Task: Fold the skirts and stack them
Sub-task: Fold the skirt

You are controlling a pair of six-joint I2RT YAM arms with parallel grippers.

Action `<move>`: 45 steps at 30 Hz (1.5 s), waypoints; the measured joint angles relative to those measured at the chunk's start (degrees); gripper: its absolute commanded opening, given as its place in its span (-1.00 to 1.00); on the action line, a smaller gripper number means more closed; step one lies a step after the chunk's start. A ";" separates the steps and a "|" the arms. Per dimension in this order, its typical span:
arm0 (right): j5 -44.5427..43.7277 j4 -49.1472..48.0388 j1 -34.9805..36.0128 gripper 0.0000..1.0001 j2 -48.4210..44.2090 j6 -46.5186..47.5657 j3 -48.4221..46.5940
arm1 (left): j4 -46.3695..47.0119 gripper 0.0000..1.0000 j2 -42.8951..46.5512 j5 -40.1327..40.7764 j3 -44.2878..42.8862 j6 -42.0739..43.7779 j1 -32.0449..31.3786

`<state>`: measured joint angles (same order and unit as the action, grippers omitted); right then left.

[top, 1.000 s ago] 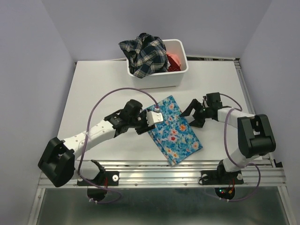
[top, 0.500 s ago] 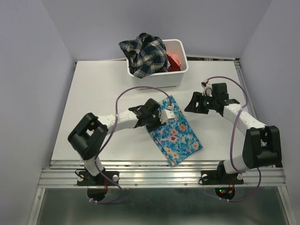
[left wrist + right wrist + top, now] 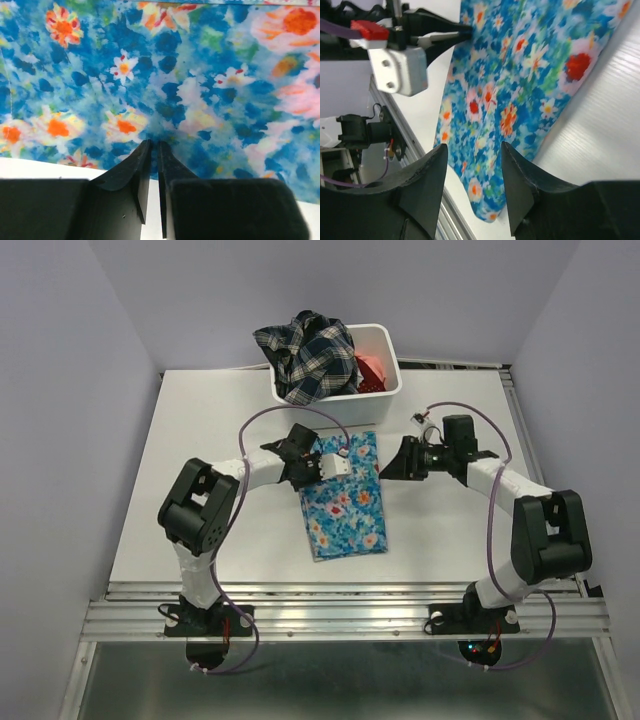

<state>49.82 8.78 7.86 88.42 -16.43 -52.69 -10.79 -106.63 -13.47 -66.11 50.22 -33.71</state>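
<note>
Though overhead hides it, left pincer (image 3: 154,143) near-shut, seemingly nipping blue skirt (image 3: 200,75), right pincer (image 3: 474,150) gaping empty

Bright, even overhead light washes the white surface (image 3: 200,440), casting only faint, soft shadows. The top view is sharp throughout. Close to the lens, the black left fingers (image 3: 125,175) and right fingers (image 3: 420,190) look soft and featureless. The skirt (image 3: 165,90) blurs slightly at upper right.
</note>
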 measured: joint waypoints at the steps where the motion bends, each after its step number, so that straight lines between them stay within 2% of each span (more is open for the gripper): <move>1: 0.50 -1.01 0.79 0.03 0.24 -0.46 0.00 | 0.28 -0.39 -0.09 0.37 -0.02 2.29 0.85; 2: 0.83 -2.03 1.70 0.03 0.33 -1.09 0.00 | 0.28 -0.32 -0.09 0.79 -0.02 4.11 1.46; 3: 0.96 -2.99 2.45 0.02 0.33 -1.57 0.02 | 0.31 -0.15 -0.09 0.81 -0.02 5.92 2.01; 5: 1.27 -6.05 4.98 0.01 0.61 -2.67 0.02 | 0.50 -0.01 -0.02 0.42 -0.04 8.02 2.34; 6: 1.29 -7.78 6.69 0.01 1.01 -3.32 0.02 | 0.61 0.23 0.22 0.24 -0.04 8.35 2.36; 9: 1.20 -11.69 10.10 -0.02 3.10 -4.26 0.02 | -1.25 0.41 2.49 -2.69 0.57 8.59 2.34; 12: 0.94 -13.51 12.81 -0.05 5.49 -4.37 0.02 | -2.12 0.53 11.02 -4.96 4.90 8.17 2.32; 13: 0.76 -13.81 13.42 -0.05 5.90 -4.35 0.02 | -2.69 0.97 15.15 -5.42 6.82 7.96 2.32; 17: 0.04 -16.35 16.26 -0.09 8.04 -3.69 0.02 | -2.36 0.97 33.48 -5.60 13.81 6.67 2.21; 22: 0.15 -21.42 18.97 -0.10 14.58 -2.58 0.00 | -2.69 0.97 49.31 -5.03 19.58 5.38 0.22; 26: 2.29 -23.96 19.61 -0.11 22.05 -3.21 0.00 | -5.84 0.97 52.41 -5.01 23.54 3.82 -2.54; 29: 5.35 -26.12 19.54 -0.10 24.68 -4.44 -0.61 | -6.08 0.97 49.83 -3.91 26.45 0.85 -4.39; 33: 5.73 -27.23 19.56 -0.08 23.28 -6.78 -0.63 | -3.34 0.65 47.47 -3.82 28.11 -7.52 -4.52; 34: 5.66 -27.26 19.56 -0.08 21.84 -7.56 -0.63 | -1.49 0.41 47.17 -4.44 28.11 -10.47 -4.02; 36: 5.55 -27.17 19.56 -0.07 17.79 -9.27 -0.63 | 2.51 0.12 46.31 -6.86 27.78 -17.86 -2.82; 37: 5.49 -27.17 19.52 -0.08 15.43 -10.12 -0.63 | 5.20 -0.12 45.77 -8.02 27.61 -22.88 -2.29; 41: 6.67 -27.30 17.84 -0.15 7.80 -11.89 -2.05 | 16.63 -0.49 43.41 -12.66 27.85 -39.10 0.55; 42: 7.30 -27.32 16.33 -0.16 7.06 -11.96 -2.75 | 20.28 -0.69 42.69 -13.81 28.26 -43.91 1.44; 43: 7.65 -27.39 15.02 -0.17 6.95 -12.00 -3.13 | 22.27 -1.00 42.12 -14.45 28.52 -45.92 2.12; 45: 8.50 -27.26 11.34 -0.21 7.80 -12.26 -3.52 | 29.03 -1.00 40.35 -15.43 30.25 -52.72 3.80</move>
<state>58.33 -18.48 19.20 96.23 -28.69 -56.21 18.24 -66.28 -28.91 -35.86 -2.50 -29.91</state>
